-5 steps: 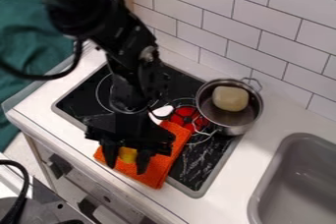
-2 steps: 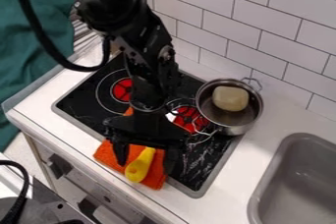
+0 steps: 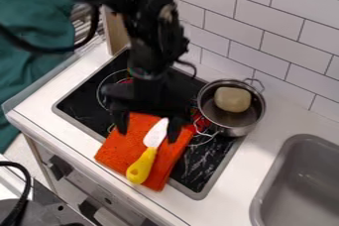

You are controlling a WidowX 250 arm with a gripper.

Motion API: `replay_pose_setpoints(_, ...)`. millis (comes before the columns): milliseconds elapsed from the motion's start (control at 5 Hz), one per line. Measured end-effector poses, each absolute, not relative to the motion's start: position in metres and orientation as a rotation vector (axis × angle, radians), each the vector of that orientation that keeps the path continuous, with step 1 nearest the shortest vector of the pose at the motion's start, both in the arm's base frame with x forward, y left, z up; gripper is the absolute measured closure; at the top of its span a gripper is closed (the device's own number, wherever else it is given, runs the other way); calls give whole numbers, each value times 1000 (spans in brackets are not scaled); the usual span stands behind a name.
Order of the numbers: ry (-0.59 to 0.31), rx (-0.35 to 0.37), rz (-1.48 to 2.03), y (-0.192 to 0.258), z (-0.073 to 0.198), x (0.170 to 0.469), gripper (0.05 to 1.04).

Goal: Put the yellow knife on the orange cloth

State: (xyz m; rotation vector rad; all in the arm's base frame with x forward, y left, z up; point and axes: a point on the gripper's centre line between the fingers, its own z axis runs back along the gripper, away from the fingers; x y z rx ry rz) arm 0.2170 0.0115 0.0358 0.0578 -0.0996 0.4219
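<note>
On the orange cloth [image 3: 119,145]: yellow-handled knife [image 3: 141,166], lying there presumably as the task's goal; black gripper [image 3: 148,135] spread wide, empty, likely for clearance.

From where I stand, the black arm [image 3: 155,34] comes in from about eleven o'clock, its thick upper part leaning across and the narrower forearm dropping steeply towards six. A dark cable [image 3: 63,50] sags off it in a loose loop and runs out towards nine. Below the forearm, the wrist [image 3: 151,79] points down, with a short bit of thin lead [image 3: 189,65] curling out on its three o'clock side. The hand [image 3: 147,137] hangs beneath, broad across the top, just left of the middle of my view. Its two fingers [image 3: 174,131] stand wide apart, tips down, with neither touching the other.
</note>
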Motion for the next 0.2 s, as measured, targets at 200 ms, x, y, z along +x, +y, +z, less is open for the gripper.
replay_pose_setpoints(200, -116, 30, 391, 8, 37, 223, 73)
